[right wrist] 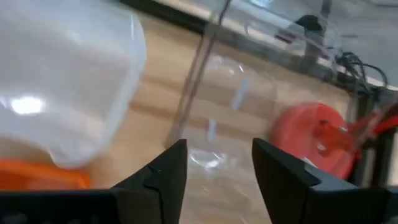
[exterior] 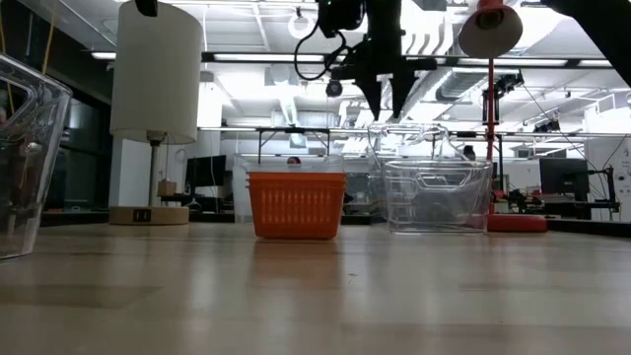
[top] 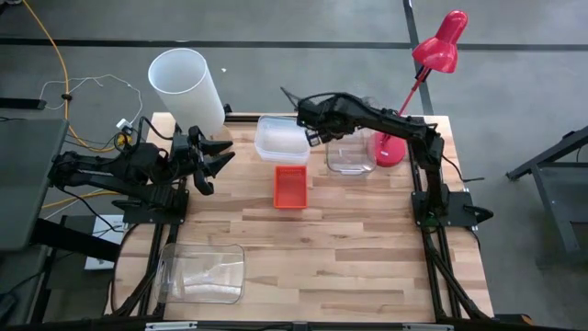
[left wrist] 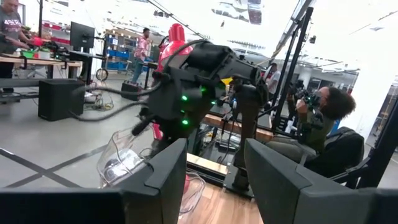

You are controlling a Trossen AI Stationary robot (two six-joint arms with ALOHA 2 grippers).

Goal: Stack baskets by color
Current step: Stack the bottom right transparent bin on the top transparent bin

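Right gripper is seen spread and empty, upper centre of the high view, between the frosted shallow bin on its left and the clear bin on its right (right arm nearer both). Orange basket sits just below, long axis vertical in frame; left gripper waits at left, parted, over wood table, lab room behind

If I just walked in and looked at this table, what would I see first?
Probably the bright orange basket in the middle of the wooden table, with a see-through bin just behind it. Next, the red desk lamp at the far right corner and the big white cylinder at the far left. The right gripper hangs open above the clear bins, and another clear bin lies near the front left.
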